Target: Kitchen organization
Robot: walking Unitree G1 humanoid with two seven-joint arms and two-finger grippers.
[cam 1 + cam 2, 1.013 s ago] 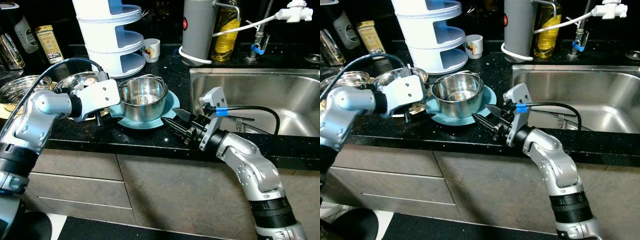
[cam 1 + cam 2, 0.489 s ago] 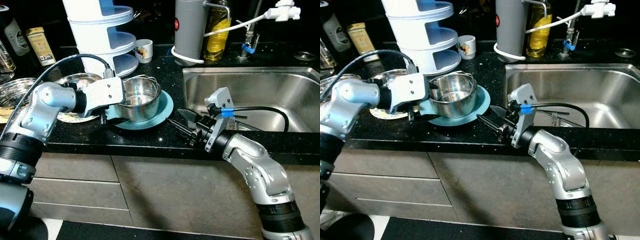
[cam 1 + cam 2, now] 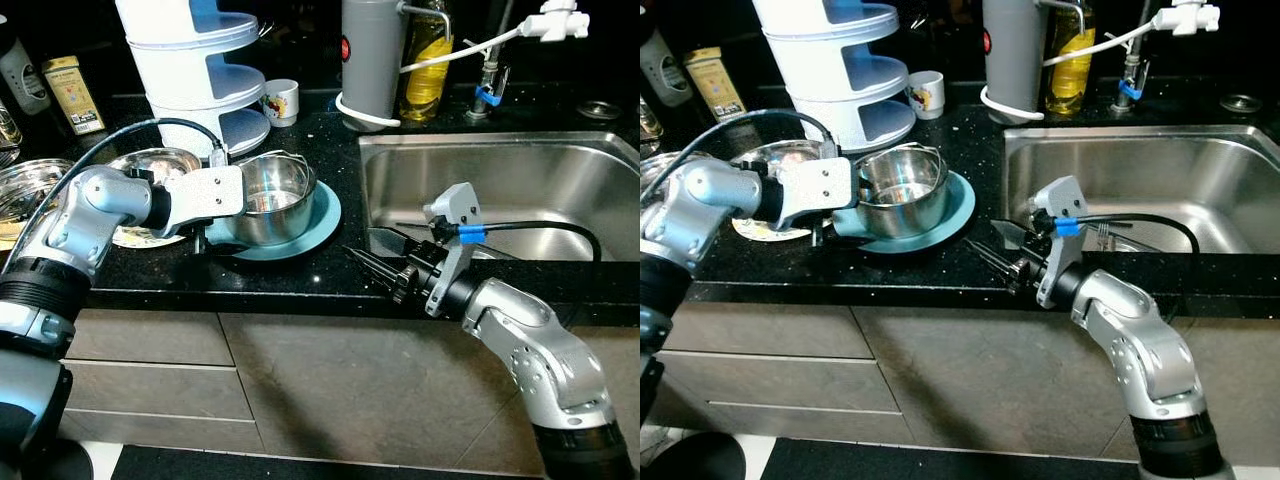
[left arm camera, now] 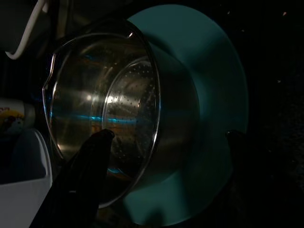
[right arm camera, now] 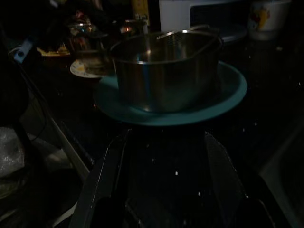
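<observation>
Steel pot (image 3: 272, 198) sits on teal plate (image 3: 322, 222), black counter (image 3: 300, 285), left of sink (image 3: 500, 180). Left gripper (image 4: 166, 137) spread wide, one finger inside pot rim. Right gripper (image 3: 385, 262) open, empty, near plate. Risk: a pull here likely drags plate along or tips pot.

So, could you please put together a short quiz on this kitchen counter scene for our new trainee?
1. True or false: the steel pot stands on the teal plate.
2. Which hand has one finger inside the pot: A left hand, B right hand?
3. Fill in: the right hand, fingers apart, hovers at the counter's front edge between the plate and the ____.

Key: 1 true; 2 A; 3 sink.
</observation>
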